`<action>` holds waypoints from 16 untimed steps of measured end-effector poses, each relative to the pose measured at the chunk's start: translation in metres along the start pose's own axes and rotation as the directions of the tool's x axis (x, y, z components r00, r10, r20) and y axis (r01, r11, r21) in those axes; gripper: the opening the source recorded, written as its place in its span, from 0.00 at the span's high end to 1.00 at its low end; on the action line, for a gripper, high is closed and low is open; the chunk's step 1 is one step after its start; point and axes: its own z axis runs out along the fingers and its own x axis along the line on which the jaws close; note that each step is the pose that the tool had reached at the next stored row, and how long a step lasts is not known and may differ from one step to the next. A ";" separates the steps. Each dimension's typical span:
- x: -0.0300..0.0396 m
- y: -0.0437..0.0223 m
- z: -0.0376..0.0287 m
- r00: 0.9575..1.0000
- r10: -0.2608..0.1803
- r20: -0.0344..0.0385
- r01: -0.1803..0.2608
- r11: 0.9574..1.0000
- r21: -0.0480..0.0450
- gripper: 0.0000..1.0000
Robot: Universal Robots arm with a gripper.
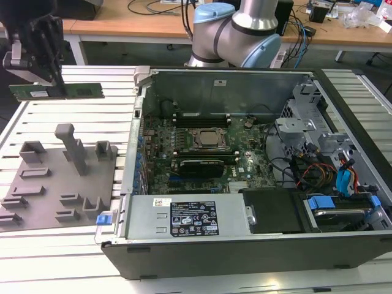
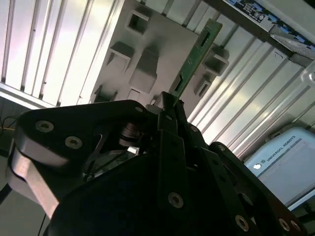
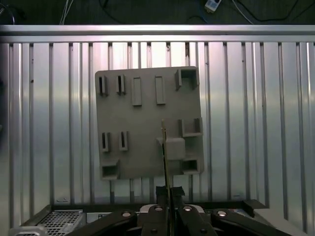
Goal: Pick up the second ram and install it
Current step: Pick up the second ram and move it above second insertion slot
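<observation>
A: Where's the second ram (image 1: pixel 79 92)?
B: In the gripper (image 1: pixel 54 82). Exterior view: approx 10 o'clock, up in the air, on its long edge & level.
A: Jaws?
B: Squeezed tight on the stick. It pokes out both sides of them. In the second wrist view the fingers (image 2: pixel 170 105) pinch it & the green board runs out past them.
A: Touching anything else?
B: No. The grey holder block (image 1: pixel 61 177) is at 6 o'clock from the stick, apart from it, flat on the slatted metal table (image 1: pixel 61 257).
A: And the PC?
B: The open PC case (image 1: pixel 245 257) sits just beside the holder, at its 3 o'clock. The motherboard (image 1: pixel 202 153) is inside. The robot arm (image 1: pixel 245 24) is at 12 o'clock, behind the case.
A: First wrist view?
B: The stick shows edge-on, a thin line in front of the holder.
</observation>
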 end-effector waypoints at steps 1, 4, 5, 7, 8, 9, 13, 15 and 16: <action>0.0000 -0.0026 -0.0001 1.000 0.000 0.000 0.000 1.000 0.000 0.86; -0.0003 -0.0197 -0.0009 1.000 0.000 0.000 0.000 1.000 0.000 0.86; -0.0004 -0.0248 -0.0011 1.000 0.000 0.000 0.000 1.000 0.000 0.86; -0.0006 -0.0357 -0.0015 1.000 0.000 0.000 0.000 1.000 0.000 0.86; -0.0007 -0.0405 -0.0018 1.000 0.000 0.000 0.000 1.000 0.000 0.86; -0.0008 -0.0453 -0.0020 1.000 0.000 0.000 0.000 1.000 0.000 0.86; -0.0011 -0.0649 -0.0028 1.000 0.000 0.000 0.000 1.000 0.000 0.86; -0.0013 -0.0729 -0.0032 1.000 0.000 0.000 0.000 1.000 0.000 0.86; -0.0013 -0.0766 -0.0034 1.000 0.000 0.000 0.000 1.000 0.000 0.86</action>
